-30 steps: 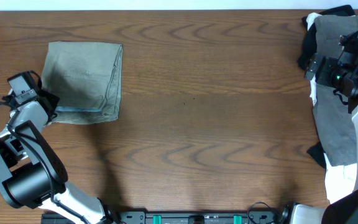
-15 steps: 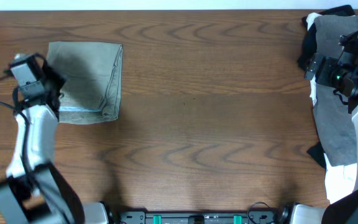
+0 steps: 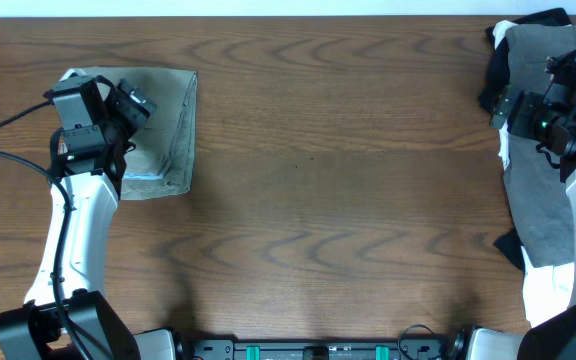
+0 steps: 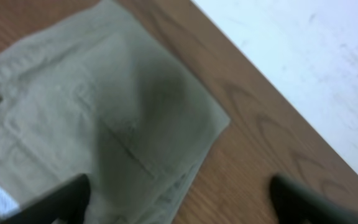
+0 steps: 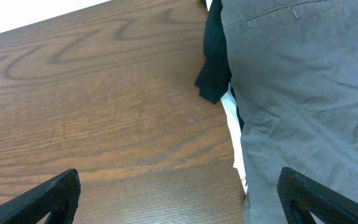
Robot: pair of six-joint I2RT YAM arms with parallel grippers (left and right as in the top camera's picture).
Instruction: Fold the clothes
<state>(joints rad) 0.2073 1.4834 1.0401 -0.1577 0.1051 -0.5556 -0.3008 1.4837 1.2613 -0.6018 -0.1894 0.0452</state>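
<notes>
1. The shorts [image 3: 163, 120] lay folded at the table's [image 3: 318, 200] far-left corner; the left gripper [image 4: 180, 183] hovered there, spread and empty.
2. The right gripper [image 5: 179, 177] hung spread over the table's right edge.
3. Best: lift clear without snagging the fold.

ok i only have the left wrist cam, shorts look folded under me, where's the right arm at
observer: the right claw hangs open over a grey garment at the right edge of the table, far from the shorts.
operator: anything else in that pile
observer: yes, a black garment and a white garment show along the grey one's edge.
operator: and where am i over the shorts
observer: from overhead, the left claw is above the left part of the folded square, which lies at the table's far left. It does not touch them.
</notes>
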